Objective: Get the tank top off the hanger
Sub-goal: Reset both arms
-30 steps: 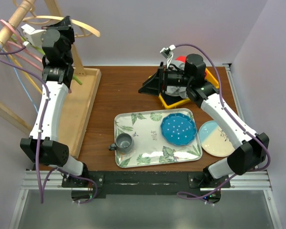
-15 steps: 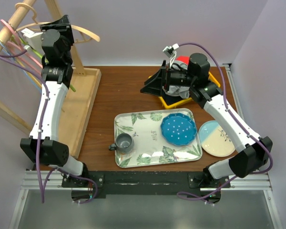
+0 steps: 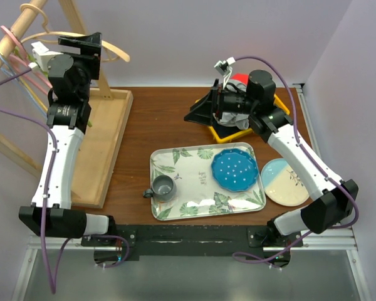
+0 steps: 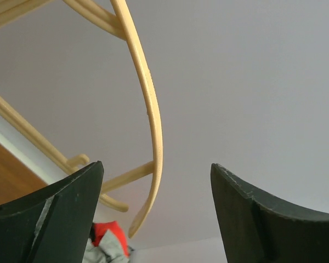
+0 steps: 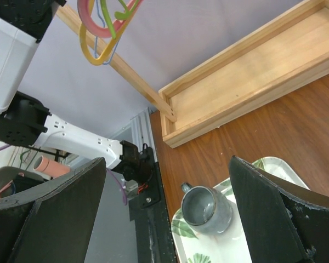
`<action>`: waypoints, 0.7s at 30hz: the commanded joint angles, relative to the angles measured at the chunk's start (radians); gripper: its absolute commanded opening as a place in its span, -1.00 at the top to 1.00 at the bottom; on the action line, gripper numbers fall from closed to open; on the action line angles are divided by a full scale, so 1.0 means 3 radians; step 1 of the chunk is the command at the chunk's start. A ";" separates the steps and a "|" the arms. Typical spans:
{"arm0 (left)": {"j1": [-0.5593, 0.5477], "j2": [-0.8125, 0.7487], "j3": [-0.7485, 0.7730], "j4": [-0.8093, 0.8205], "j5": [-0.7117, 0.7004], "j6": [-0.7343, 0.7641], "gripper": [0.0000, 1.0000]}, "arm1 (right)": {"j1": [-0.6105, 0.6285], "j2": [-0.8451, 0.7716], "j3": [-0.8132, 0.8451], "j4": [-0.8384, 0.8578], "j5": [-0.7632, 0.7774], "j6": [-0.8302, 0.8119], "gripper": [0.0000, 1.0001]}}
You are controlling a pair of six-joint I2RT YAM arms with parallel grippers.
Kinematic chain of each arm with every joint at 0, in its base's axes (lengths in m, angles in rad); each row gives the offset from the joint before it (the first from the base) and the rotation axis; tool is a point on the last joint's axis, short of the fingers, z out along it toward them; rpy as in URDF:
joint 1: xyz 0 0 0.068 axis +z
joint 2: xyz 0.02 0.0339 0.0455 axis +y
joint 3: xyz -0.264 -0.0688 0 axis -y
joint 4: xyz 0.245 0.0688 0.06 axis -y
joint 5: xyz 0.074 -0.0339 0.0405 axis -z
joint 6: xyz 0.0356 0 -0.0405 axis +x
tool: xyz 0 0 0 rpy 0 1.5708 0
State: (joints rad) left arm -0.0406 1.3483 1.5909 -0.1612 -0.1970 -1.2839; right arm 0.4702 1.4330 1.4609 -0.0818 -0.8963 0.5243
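Bright, even light from above, with soft shadows.
The brown worktop is well lit and clear to see. The shiny tray has white glare spots near its front edge. In both wrist views the black jaws look very dark and a bit blurry, while the wooden hanger stands sharp against the pale wall.

The tray is white with green leaves. The dotted plate is blue with white spots, and the mug is grey. At lower right, the other plate is half pale blue, half cream. The table is dark brown wood and the hanger pale wood. At upper right, the bin is yellow and the cloth mostly grey, with some red.
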 commanded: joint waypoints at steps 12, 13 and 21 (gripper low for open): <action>-0.0314 -0.0383 0.0168 -0.0700 -0.0028 0.1507 -0.99 | -0.0008 -0.0205 0.0412 -0.0667 0.0359 -0.0142 -0.97; -0.0340 -0.0399 0.0209 -0.0695 -0.0028 0.1700 -1.00 | -0.0003 -0.0221 0.0463 -0.0810 0.0471 -0.0168 -0.97; -0.0570 -0.0322 0.0373 -0.0971 0.0461 0.2387 -1.00 | -0.0008 -0.0420 0.0367 -0.1087 0.1075 -0.0219 -0.97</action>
State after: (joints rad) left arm -0.1848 1.2545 1.6684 -0.4141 -0.1658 -0.7288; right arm 0.4702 1.3602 1.5669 -0.3622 -0.6857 0.4767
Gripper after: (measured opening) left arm 0.996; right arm 0.986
